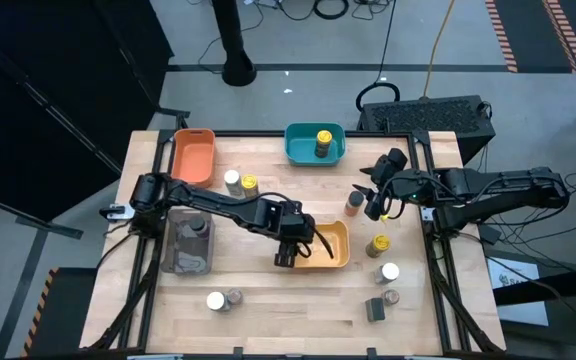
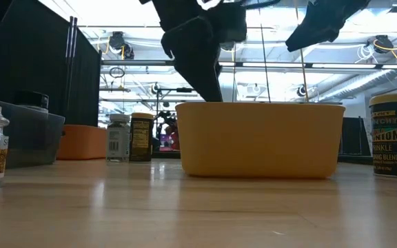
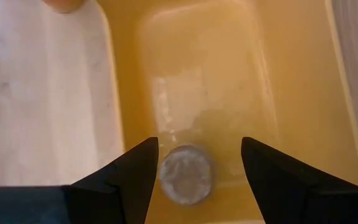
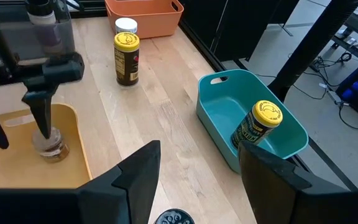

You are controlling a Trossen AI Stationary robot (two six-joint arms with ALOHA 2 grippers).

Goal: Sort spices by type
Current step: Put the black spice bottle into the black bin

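- Over the yellow bin [image 1: 336, 243] at table centre, my left gripper [image 3: 194, 163] hangs with fingers spread either side of a clear jar with a grey lid [image 3: 187, 174] standing on the bin floor; fingers not touching it.
- Right wrist view shows the same jar [image 4: 48, 142] upright in the bin, one left fingertip just beside it.
- My right gripper [image 1: 370, 202] hovers above the table right of centre, fingers apart, holding nothing.
- Teal bin [image 1: 298, 148] holds one yellow-lidded jar [image 1: 322, 141].
- Two jars, white-lidded [image 1: 232, 180] and yellow-lidded [image 1: 250, 184], stand beside the orange bin [image 1: 194, 154].
- More jars scattered along the near edge and right side; grey bin [image 1: 189, 241] at left.
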